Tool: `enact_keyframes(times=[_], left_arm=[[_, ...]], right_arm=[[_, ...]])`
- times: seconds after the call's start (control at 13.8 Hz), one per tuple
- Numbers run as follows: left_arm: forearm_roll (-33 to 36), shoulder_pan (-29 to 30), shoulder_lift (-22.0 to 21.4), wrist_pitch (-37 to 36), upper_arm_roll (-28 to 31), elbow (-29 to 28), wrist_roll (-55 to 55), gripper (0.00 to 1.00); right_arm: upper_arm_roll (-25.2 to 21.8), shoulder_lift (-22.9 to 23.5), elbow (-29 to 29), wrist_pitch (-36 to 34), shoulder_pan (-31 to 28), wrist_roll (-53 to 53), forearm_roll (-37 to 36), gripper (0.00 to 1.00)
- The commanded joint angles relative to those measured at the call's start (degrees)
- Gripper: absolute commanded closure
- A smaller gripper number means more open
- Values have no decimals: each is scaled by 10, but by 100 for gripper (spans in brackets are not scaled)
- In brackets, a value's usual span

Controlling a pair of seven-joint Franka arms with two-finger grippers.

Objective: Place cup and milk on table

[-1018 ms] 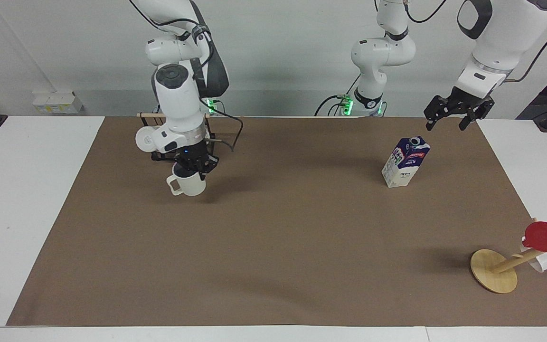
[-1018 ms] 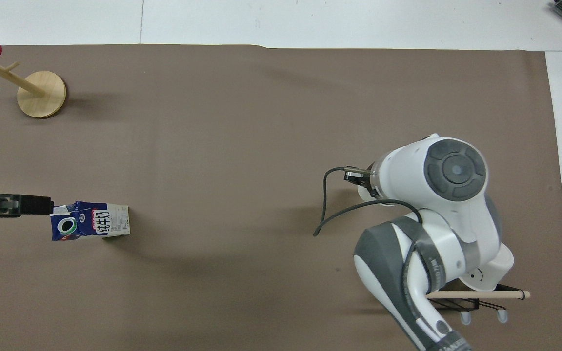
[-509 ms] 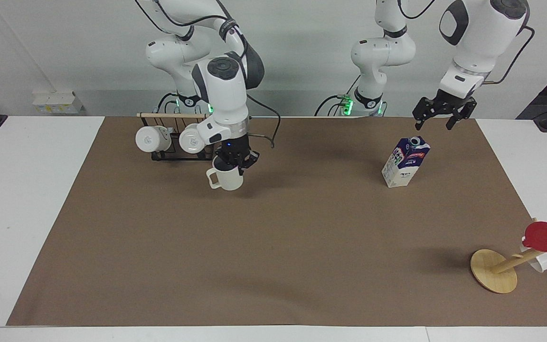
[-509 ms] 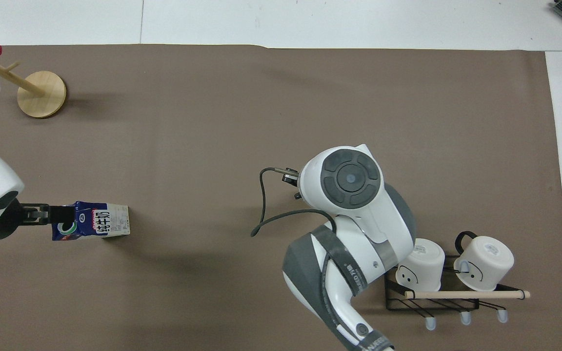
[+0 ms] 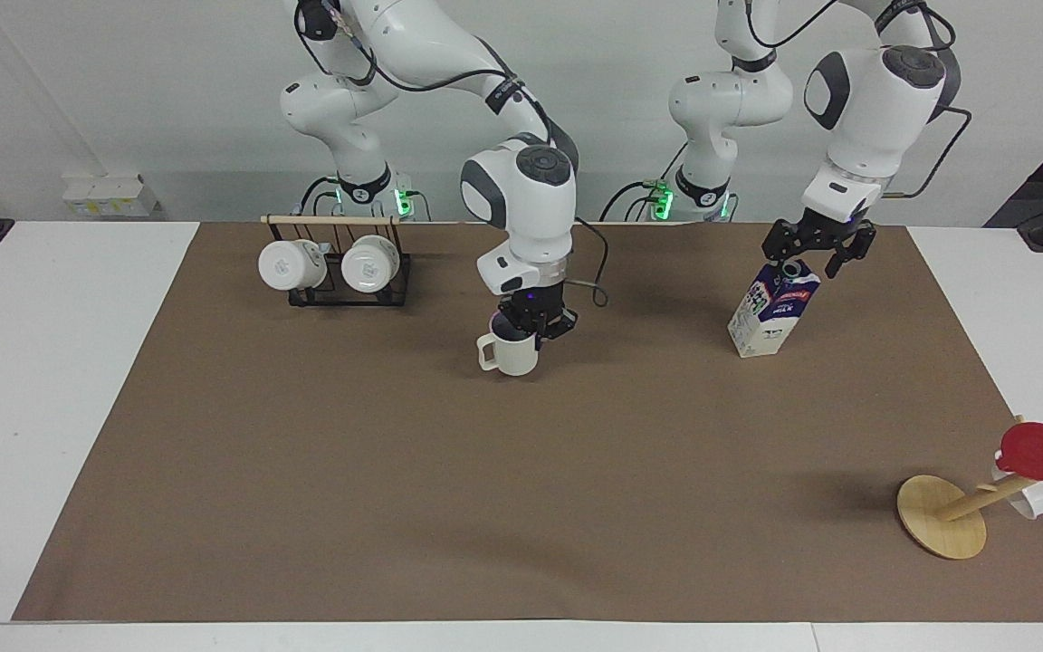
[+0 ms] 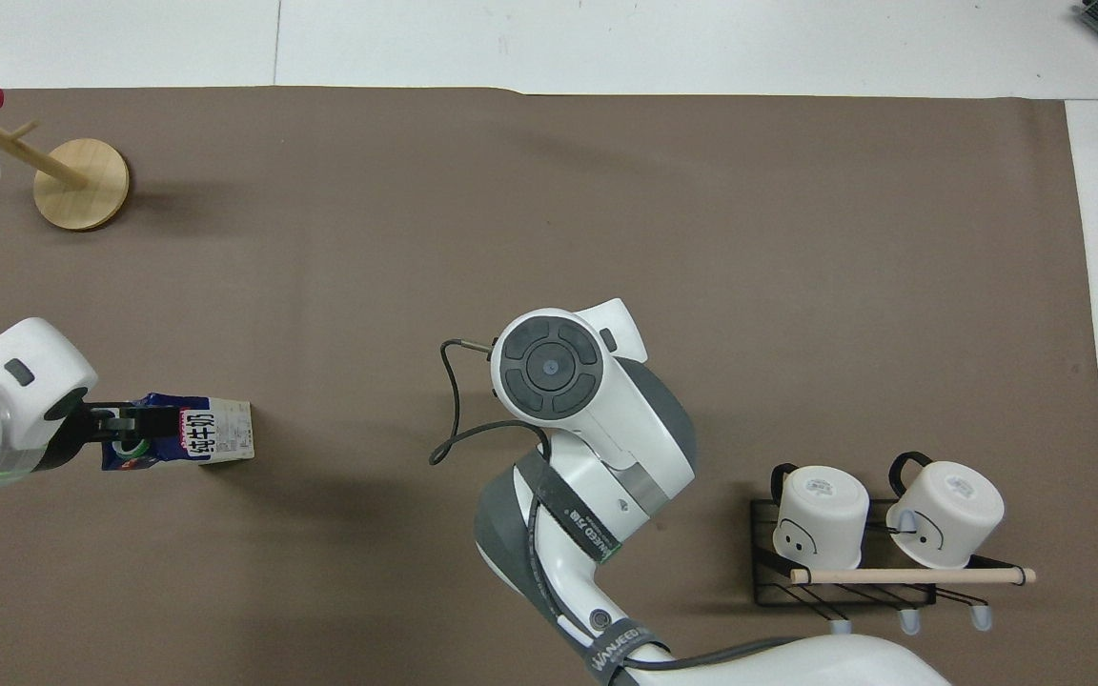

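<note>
The table (image 5: 51,380) fills both views, white at its ends with a brown sheet (image 5: 521,507) across the middle. In the upper centre of the facing view the right gripper (image 5: 532,328) is seen clamped on the rim of the cup (image 5: 511,353), which is carried upright with its handle toward the frame's left, low over the sheet; whether its base has reached the sheet cannot be told. In the overhead view the cup is hidden under the arm. At the upper right of the facing view the milk (image 5: 773,310) stands on the sheet, upright, and the left gripper (image 5: 817,253) is held spread wide around its top near the spout, with no grip made. For the step in hand, the cup should be lowered straight and level until its base is borne flat by the sheet, and only then released; the milk's top should be approached squarely so the carton is not tipped. The rack (image 5: 340,272) with two white mugs (image 5: 284,264) lies at the upper left.
</note>
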Motion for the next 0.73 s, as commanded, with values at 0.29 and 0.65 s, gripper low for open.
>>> enact_keyframes(times=[0.29, 0.65], left_arm=[[7, -21, -6, 40, 6, -39, -6, 0], [7, -21, -5, 36, 6, -39, -8, 20]], right_arm=[[-1, 23, 13, 45, 2, 5, -14, 100], [0, 25, 3, 46, 2, 5, -9, 100]])
